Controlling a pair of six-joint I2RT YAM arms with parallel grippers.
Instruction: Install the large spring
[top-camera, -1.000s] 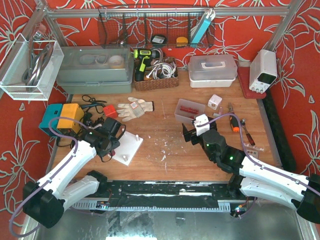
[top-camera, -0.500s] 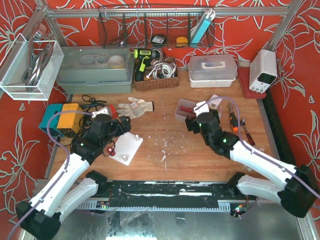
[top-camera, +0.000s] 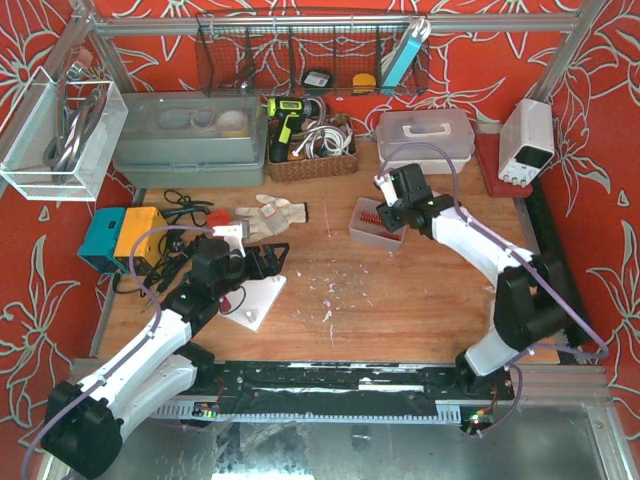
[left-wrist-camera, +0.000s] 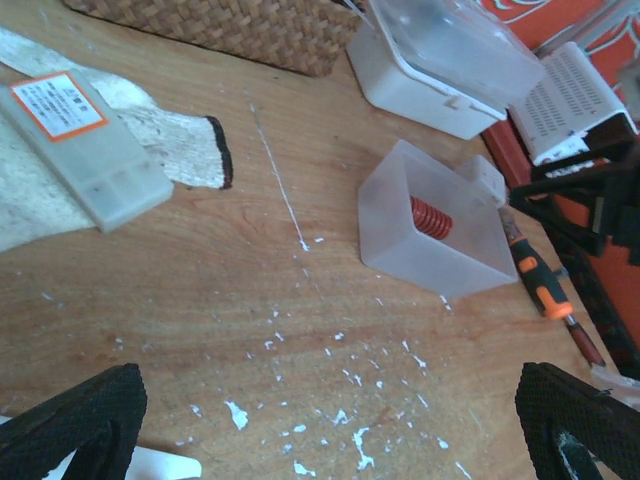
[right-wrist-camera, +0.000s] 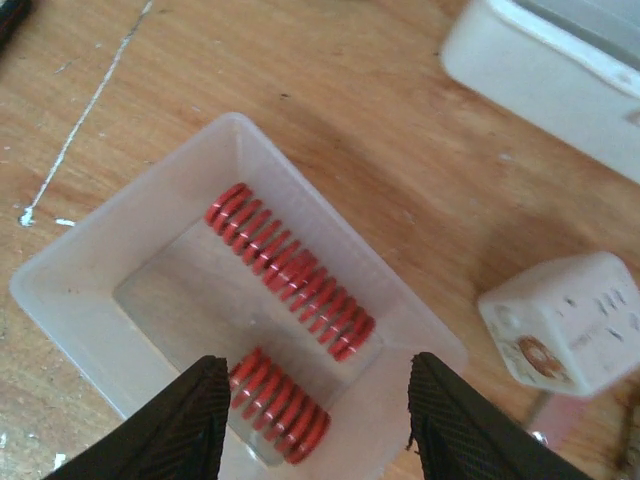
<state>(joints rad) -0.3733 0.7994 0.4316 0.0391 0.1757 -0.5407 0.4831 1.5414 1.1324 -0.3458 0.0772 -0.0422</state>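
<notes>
The wooden desk (top-camera: 400, 310) carries everything. At the lower left of the overhead view lies a white flat plate with short pegs (top-camera: 255, 295), which I take to be where the spring ends up. The left claw (top-camera: 262, 262) hangs at the plate's upper edge, released and spread wide, with nothing in it.

Right of centre sits a small translucent plastic bin (right-wrist-camera: 90, 270), and the right claw (right-wrist-camera: 315, 420) hovers directly over it. Its fingers stand apart and grasp nothing. In the right wrist view the long red coil spring (right-wrist-camera: 290, 270) lies on the bin floor, running diagonally from upper left to lower right. A shorter red coil spring (right-wrist-camera: 280, 405) lies parallel to it at the bottom of the frame.

I judge the step to be picking out the long one, but right now the fingers straddle the shorter one. To do it well:

- Shift the claw toward the top of the frame until it is centred on the long coil.
- Turn the wrist so the fingers close across the coil's width at mid-length.
- Descend inside the walls without nudging the bin.
- Keep the short spring out of the pinch.
</notes>
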